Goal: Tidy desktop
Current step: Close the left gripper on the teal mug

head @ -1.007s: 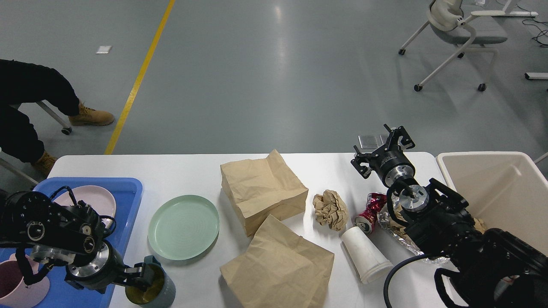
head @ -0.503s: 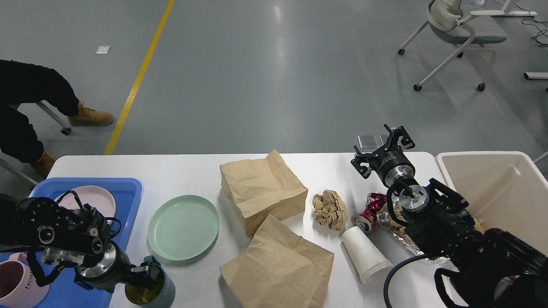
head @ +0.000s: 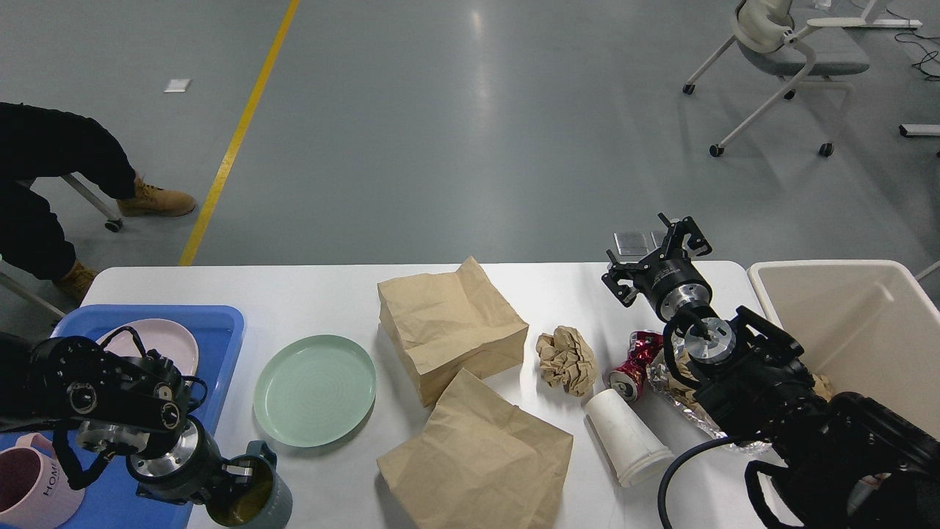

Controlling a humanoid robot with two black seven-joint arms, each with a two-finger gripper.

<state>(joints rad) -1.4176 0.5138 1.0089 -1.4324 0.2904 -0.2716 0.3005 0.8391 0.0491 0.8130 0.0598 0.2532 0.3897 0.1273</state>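
Note:
The white desktop (head: pixel 330 294) holds a green plate (head: pixel 314 389), two brown paper bags (head: pixel 452 323) (head: pixel 477 455), a crumpled paper ball (head: pixel 567 358), a crushed red can (head: pixel 635 364), a tipped white paper cup (head: pixel 628 437) and a foil wrapper (head: pixel 672 397). My left gripper (head: pixel 239 472) is shut on the rim of a grey-green mug (head: pixel 257 499) at the front left, beside the blue tray (head: pixel 224 330); the mug is tilted. My right gripper (head: pixel 656 256) is open and empty above the table's back right edge.
The blue tray holds a pink plate (head: pixel 165 342) and a pink mug (head: pixel 33 488). A beige bin (head: pixel 859 323) stands off the table's right end. A seated person's legs (head: pixel 51 169) are at the far left, and an office chair (head: pixel 786 51) at the far right.
My left arm has shifted, carrying the grey-green mug slightly left and tilting it; the pink mug in the tray is now more fully in view. The right arm has not moved.

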